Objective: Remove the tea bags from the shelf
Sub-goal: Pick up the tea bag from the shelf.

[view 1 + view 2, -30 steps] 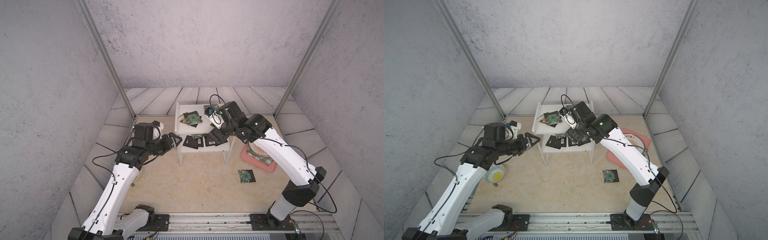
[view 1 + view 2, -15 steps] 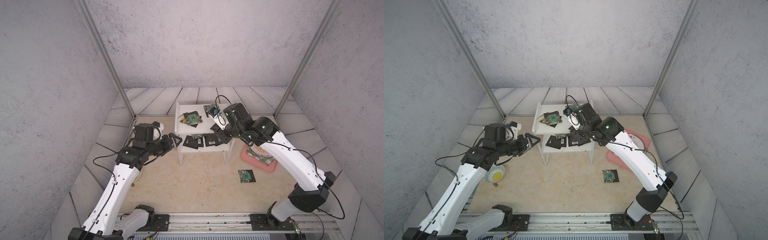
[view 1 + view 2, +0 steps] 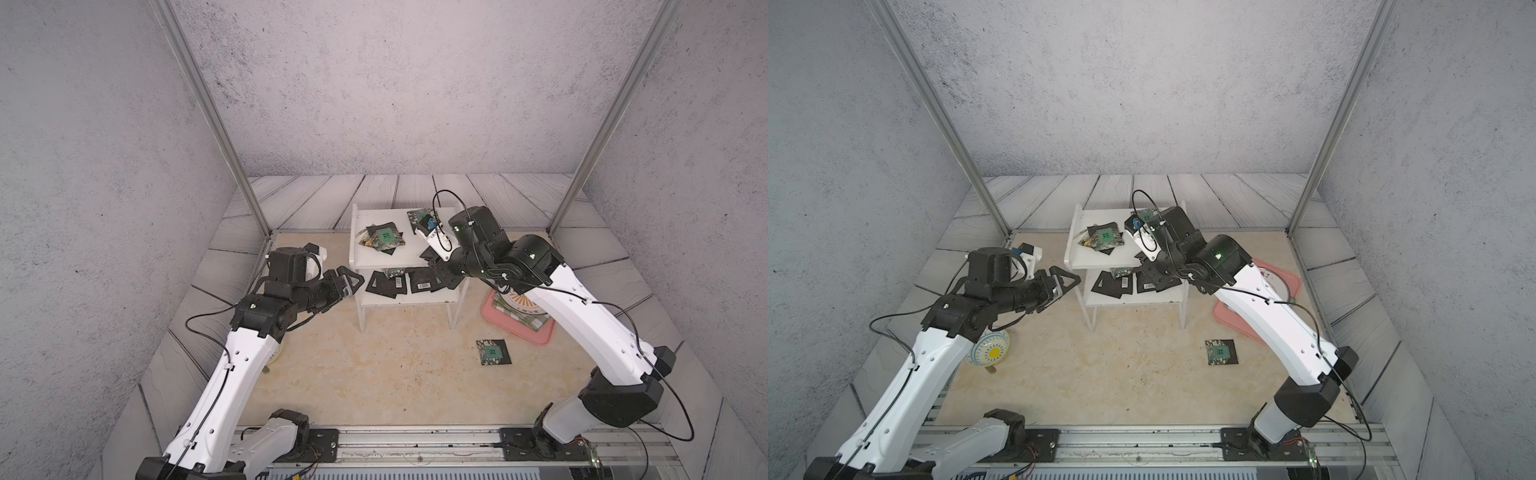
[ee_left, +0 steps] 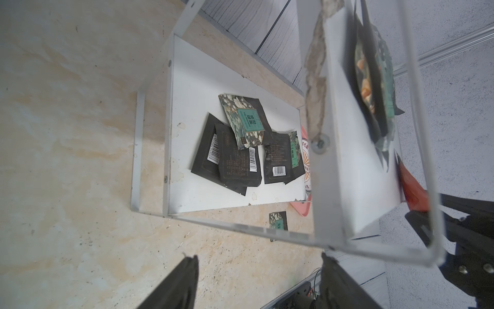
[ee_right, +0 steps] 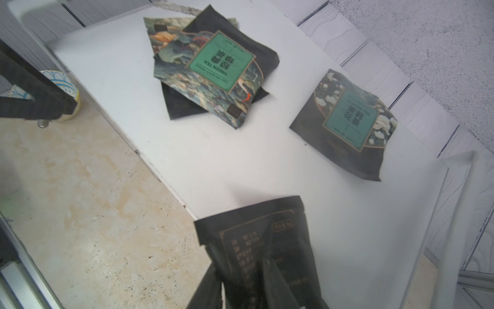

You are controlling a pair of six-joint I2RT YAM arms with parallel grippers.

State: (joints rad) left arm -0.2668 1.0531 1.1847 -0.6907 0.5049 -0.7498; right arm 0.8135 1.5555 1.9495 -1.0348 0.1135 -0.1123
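Observation:
The white shelf (image 3: pixel 374 257) stands at the back middle in both top views. Two green-labelled tea bags (image 3: pixel 384 237) lie on its top board, and several black ones (image 3: pixel 424 280) on its lower board. My right gripper (image 3: pixel 439 268) is at the top board's front right corner. In the right wrist view its jaws (image 5: pixel 248 283) are closing on a creased black tea bag (image 5: pixel 256 235) that sticks up over the board's edge. My left gripper (image 3: pixel 353 280) hangs open just outside the shelf's left side panel, level with the lower board (image 4: pixel 192 88), with nothing between its fingers. Another tea bag (image 3: pixel 493 352) lies on the floor.
A pink tray (image 3: pixel 540 336) with a checkered cloth and a plate sits right of the shelf, partly under my right arm. A small patterned bowl (image 3: pixel 988 353) sits on the floor under my left arm. The rail (image 3: pixel 415 440) runs along the front edge.
My right gripper's jaws have partly closed and are still closing on the black tea bag at the top board's front right corner, and its wrist has shifted slightly to the right. The left arm has not moved.

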